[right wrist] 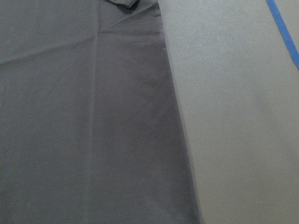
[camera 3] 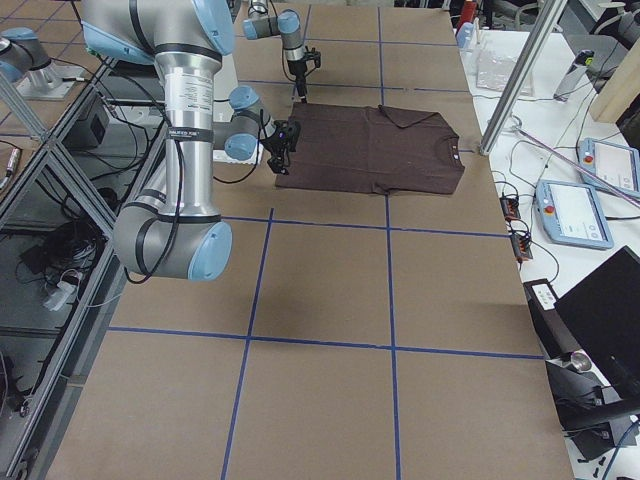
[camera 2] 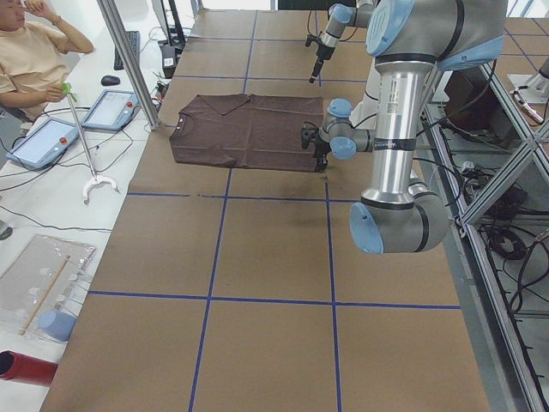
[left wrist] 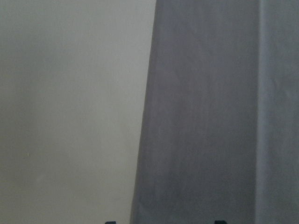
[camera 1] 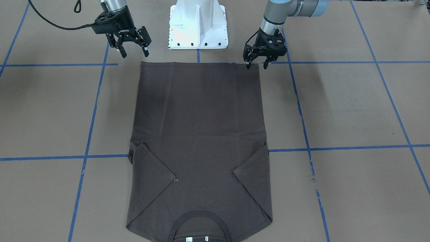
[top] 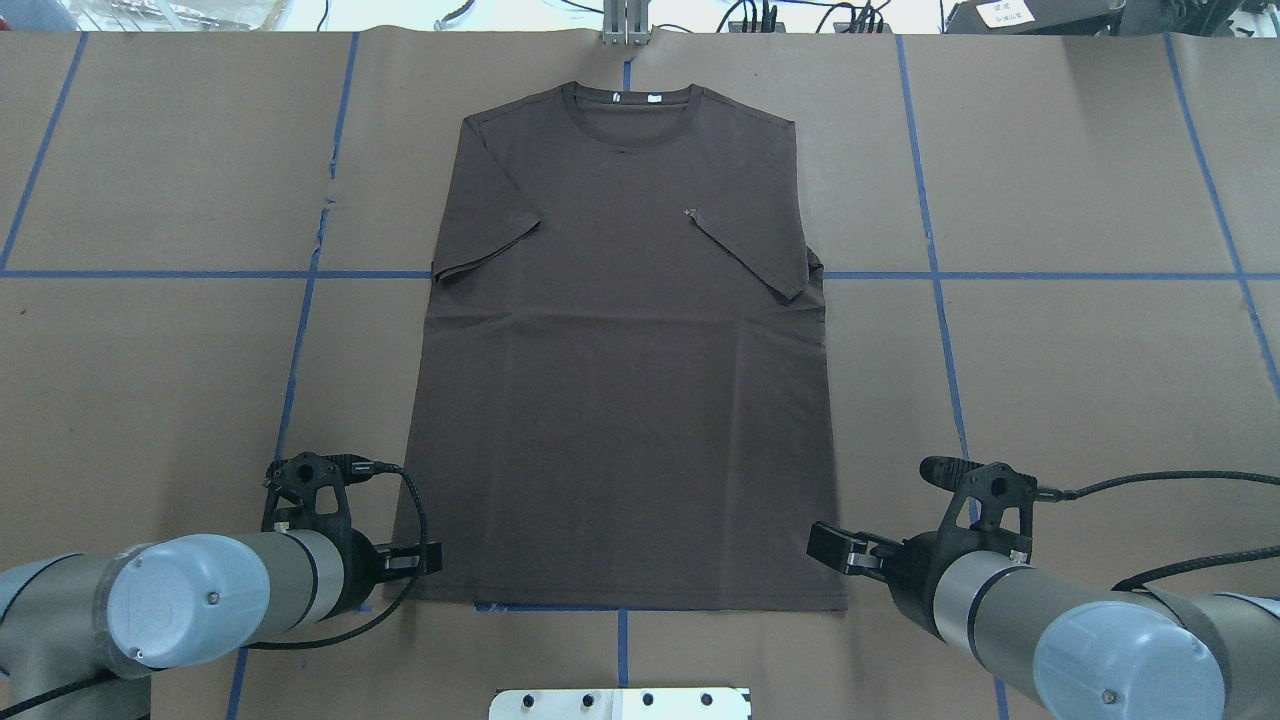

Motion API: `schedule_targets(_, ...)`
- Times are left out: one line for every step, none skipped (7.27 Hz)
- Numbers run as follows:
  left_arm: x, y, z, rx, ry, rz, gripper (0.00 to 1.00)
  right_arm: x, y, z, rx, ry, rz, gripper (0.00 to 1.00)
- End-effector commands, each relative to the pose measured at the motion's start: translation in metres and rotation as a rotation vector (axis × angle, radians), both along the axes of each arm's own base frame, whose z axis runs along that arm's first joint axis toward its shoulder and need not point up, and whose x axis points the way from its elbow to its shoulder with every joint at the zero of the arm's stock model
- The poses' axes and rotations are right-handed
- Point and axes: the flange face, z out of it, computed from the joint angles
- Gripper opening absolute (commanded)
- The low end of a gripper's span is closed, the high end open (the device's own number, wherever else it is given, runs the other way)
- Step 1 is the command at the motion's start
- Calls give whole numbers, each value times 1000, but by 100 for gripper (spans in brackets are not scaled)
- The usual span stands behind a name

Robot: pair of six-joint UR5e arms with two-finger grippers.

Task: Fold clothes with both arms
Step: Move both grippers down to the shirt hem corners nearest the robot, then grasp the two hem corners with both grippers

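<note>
Two short sleeves (camera 1: 153, 164) already folded inward. Dark brown cotton T-shirt (camera 1: 198, 127) lay flat on brown paper-covered desk (camera 1: 352, 107), hem nearest white metal base (camera 1: 198, 30). Body folds remained, by my judgement. Left arm (camera 1: 289, 10): jaws apart, straddling hem corner beside base. Right arm (camera 1: 114, 5): jaws apart, just off opposite corner.

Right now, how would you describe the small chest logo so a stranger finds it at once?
Find the dark brown T-shirt flat on the table, collar far from the robot's white base. At the corner of its folded sleeve on the robot's right sits the pale logo, the only light mark besides the white neck tags.
</note>
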Motion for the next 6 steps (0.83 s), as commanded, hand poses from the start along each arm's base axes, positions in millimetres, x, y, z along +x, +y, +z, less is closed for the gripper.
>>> schedule_targets(2,2,4,-23,-4,-12,63,1,0,-2,1,-4,1,100)
schedule_targets(3,2,6,-26,-8,-13,63,1,0,-2,1,-4,1,100)
schedule_targets(4,3,6,-26,-9,-11,63,1,0,-2,1,-4,1,100)
schedule_targets(4,3,6,-26,-9,-11,63,1,0,-2,1,-4,1,100)
schedule_targets(5,4,6,-26,-9,-8,63,1,0,-2,-1,-4,2,100)
schedule_targets(6,6,7,-28,-11,-6,62,1,0,-2,1,-4,2,100)
